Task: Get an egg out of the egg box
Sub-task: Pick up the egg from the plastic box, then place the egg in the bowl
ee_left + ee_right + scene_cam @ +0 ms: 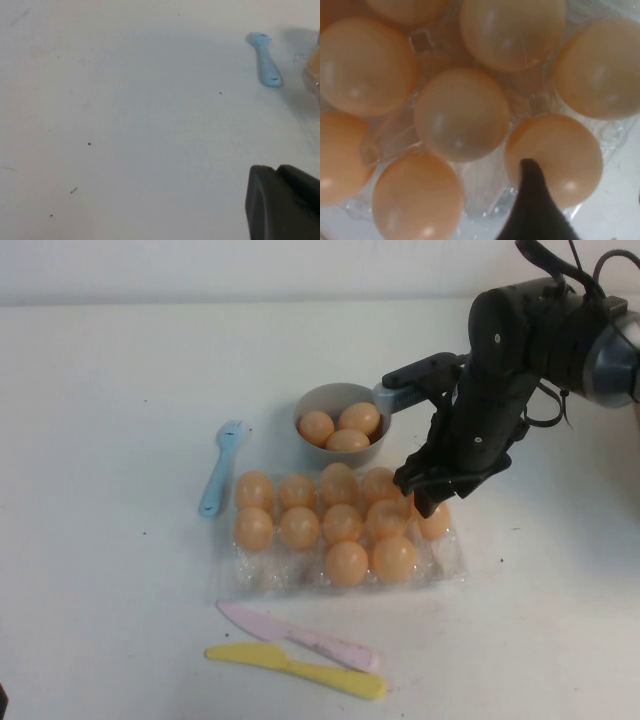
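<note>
The clear plastic egg box (452,566) lies mid-table and holds several pale-orange eggs. My right gripper (432,502) hangs low over the box's right end. In the right wrist view it (582,181) is open. One dark fingertip (529,185) rests against the egg (555,150) in an end cup, which also shows in the high view (437,522). The other finger barely shows at the frame edge. My left gripper (276,172) is out of the high view. In its wrist view it hangs shut and empty over bare table.
A round grey bowl (376,447) with three eggs stands just behind the box. A blue fork (220,470) lies left of the box and also shows in the left wrist view (265,65). A pink knife (300,637) and a yellow knife (300,668) lie in front.
</note>
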Controlling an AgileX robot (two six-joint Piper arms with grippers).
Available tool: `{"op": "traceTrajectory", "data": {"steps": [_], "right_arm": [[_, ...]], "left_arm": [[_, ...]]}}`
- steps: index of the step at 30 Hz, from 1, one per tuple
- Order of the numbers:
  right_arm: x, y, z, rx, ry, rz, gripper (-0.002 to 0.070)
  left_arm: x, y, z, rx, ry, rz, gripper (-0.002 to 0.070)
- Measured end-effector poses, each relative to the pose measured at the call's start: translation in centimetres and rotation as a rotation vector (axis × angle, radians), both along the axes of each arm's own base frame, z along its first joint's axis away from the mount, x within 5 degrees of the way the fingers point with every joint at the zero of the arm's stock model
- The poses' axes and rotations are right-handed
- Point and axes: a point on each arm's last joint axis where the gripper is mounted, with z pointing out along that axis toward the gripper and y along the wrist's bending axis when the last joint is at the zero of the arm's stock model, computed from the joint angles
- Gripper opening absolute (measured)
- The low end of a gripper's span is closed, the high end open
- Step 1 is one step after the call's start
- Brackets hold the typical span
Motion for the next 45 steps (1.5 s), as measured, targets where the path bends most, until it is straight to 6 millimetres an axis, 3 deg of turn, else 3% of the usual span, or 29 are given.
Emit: {"op": "traceTrajectory", "data": {"steps": [14, 22, 32, 38, 45], "right_arm": [[-0.1, 0.6, 0.1, 0.067, 0.014, -0.025, 0.0356], [0.2, 0.7, -1.7, 0.041, 0.061, -0.025, 0.0357], [0.2, 0.7, -1.4, 0.032, 0.079, -0.020, 0.0326], [1.1, 1.2, 1.2, 0.057, 0.035, -0.011, 0.0325], [1.4, 1.3, 7.4, 0.137, -0.137, 0.019, 0.0322]], "left_arm": [[0.0, 0.0, 0.0, -0.005, 0.000, 0.002, -0.0003], [0.0, 0.0, 0.0, 0.000, 0.000, 0.000, -0.0003], [0.0, 0.0, 0.0, 0.000, 0.000, 0.000, -0.0003], [0.0, 0.0, 0.0, 0.000, 0.000, 0.000, -0.0003], [0.0, 0.0, 0.0, 0.000, 0.000, 0.000, -0.0003]]}}
